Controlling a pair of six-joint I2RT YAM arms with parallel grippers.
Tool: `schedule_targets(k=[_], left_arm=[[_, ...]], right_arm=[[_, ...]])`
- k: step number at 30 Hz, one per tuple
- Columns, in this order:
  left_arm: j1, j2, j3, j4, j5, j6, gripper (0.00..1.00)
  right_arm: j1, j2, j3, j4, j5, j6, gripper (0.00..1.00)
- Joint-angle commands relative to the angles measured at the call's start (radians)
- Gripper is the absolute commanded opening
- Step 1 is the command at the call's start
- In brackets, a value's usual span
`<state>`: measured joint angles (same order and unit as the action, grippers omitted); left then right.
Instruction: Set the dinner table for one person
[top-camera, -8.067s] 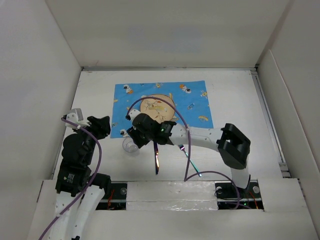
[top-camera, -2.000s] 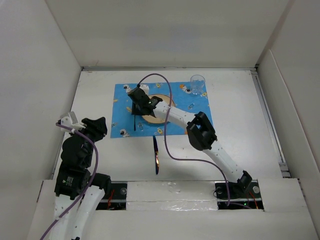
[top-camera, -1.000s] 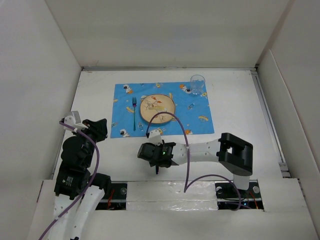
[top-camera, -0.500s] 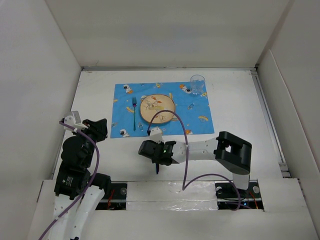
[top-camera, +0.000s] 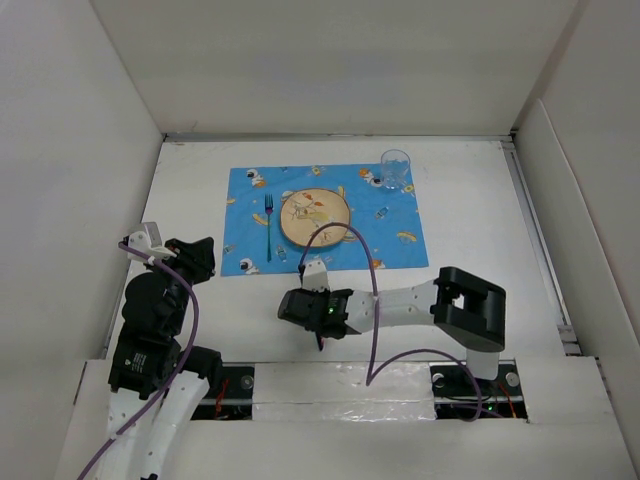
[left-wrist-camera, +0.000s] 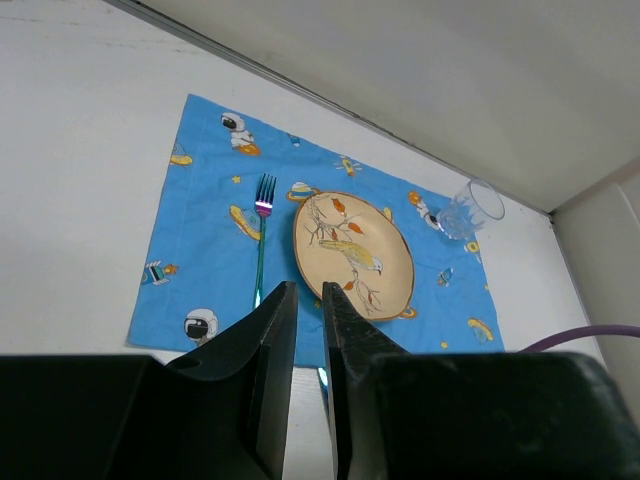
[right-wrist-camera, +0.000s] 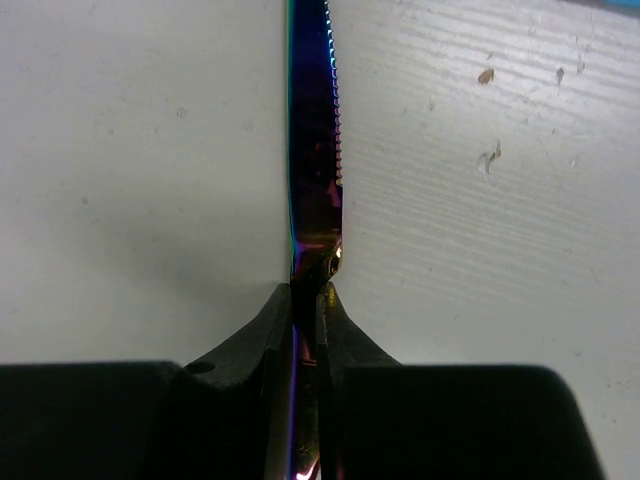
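On the white dinner table (top-camera: 480, 210) near its front edge lies an iridescent knife (right-wrist-camera: 312, 150), blade pointing away from the wrist camera. My right gripper (right-wrist-camera: 312, 292) is shut on the knife's handle, low over the tabletop; from above, this gripper (top-camera: 314, 318) covers most of the knife. Off to the left, my left gripper (left-wrist-camera: 308, 290) hovers over the table with its jaws nearly together and nothing between them; from above it (top-camera: 200, 255) sits left of the placemat.
A blue cartoon-print placemat (top-camera: 400, 215) lies mid-table. On it are a tan bird-pattern plate (top-camera: 314, 217), a fork (top-camera: 268, 225) left of the plate, and a clear glass (top-camera: 395, 168) at its far right corner. White walls border the table.
My right gripper has closed on the knife's handle over the last second, after moving across and down to it. The left arm has stayed where it was.
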<state>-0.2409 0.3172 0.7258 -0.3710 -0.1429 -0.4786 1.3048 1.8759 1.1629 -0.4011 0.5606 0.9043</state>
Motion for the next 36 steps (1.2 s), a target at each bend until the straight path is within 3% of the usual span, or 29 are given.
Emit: schedule_targets(k=[1,14,23,29,36], left_arm=[[-0.005,-0.006,0.003,0.033,-0.007,0.011,0.15],[-0.005,0.000,0.001,0.035,-0.003,0.011,0.15],[-0.005,0.003,0.000,0.032,0.000,0.015,0.15],[-0.005,0.016,0.001,0.030,-0.003,0.014,0.15],[-0.005,0.026,0.000,0.030,-0.009,0.012,0.15]], right_arm=[[0.036,-0.010,-0.032,-0.151,0.028,0.048,0.01],[-0.007,-0.248,0.043,-0.213,0.074,-0.056,0.00],[-0.330,-0.311,0.064,-0.068,0.010,-0.319,0.00],[-0.548,-0.213,0.139,0.024,-0.065,-0.442,0.00],[-0.691,-0.046,0.234,0.077,-0.186,-0.524,0.00]])
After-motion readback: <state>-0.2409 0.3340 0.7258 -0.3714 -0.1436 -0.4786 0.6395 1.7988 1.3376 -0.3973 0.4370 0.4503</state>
